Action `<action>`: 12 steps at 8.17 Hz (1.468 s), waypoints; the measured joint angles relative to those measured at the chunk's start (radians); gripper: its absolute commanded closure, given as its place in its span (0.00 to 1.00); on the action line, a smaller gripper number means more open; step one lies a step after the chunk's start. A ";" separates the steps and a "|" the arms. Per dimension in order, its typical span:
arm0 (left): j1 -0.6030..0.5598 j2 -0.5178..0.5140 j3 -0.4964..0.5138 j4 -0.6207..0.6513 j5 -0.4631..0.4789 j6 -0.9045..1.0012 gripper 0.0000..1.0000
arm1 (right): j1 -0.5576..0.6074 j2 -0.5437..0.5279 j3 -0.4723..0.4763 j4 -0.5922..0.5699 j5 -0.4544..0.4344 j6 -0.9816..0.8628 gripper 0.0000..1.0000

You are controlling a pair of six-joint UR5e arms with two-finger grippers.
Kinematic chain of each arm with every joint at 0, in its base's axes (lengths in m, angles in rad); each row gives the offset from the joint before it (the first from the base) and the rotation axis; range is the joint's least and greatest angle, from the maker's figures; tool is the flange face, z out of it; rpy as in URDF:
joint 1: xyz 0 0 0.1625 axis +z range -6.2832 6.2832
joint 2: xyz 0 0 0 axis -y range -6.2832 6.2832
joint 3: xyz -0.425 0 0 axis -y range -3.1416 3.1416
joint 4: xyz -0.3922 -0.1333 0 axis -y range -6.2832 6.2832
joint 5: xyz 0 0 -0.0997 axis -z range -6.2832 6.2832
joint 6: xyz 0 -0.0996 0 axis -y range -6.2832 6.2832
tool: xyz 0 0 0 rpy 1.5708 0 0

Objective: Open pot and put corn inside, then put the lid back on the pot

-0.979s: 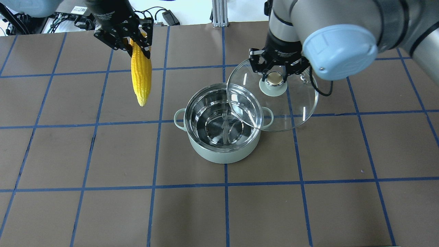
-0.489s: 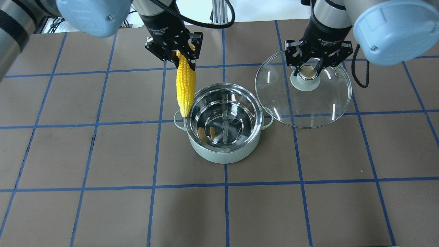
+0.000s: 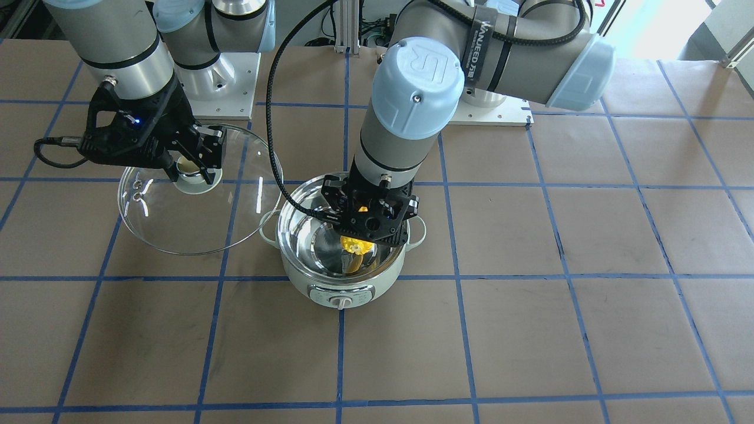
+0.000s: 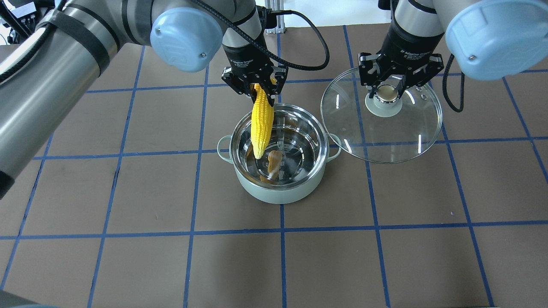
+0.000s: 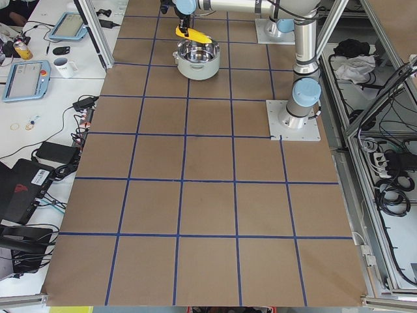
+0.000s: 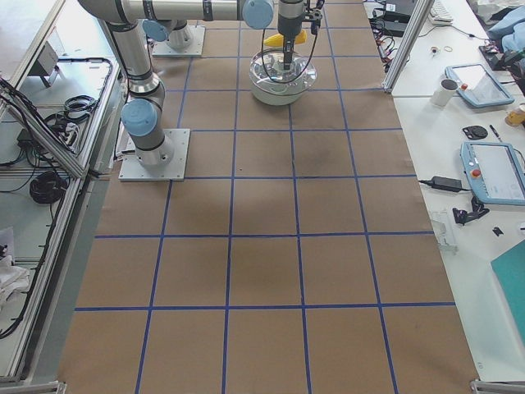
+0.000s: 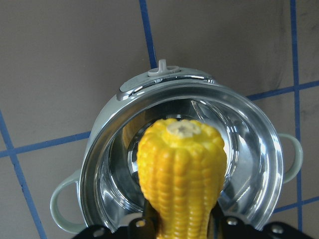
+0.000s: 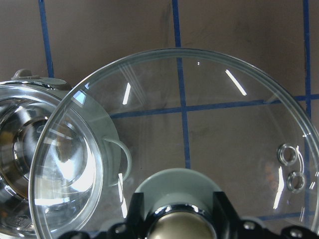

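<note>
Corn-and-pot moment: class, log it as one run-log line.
left gripper: shut on corn, roughly level over open pot | right gripper: shut on lid, held off beside pot

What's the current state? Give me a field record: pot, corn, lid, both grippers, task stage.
pot: open, nothing resting inside, only reflections
corn: held by its thick end, roughly level, over the pot's mouth
lid: off the pot, held on the pot's right side
left gripper: shut on corn
right gripper: shut on lid
stage: lid removed; corn not yet released; lid not yet replaced
</note>
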 measured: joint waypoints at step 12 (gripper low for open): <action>-0.020 -0.012 -0.058 0.056 0.135 0.012 0.00 | 0.000 -0.012 0.001 0.009 -0.004 -0.013 0.77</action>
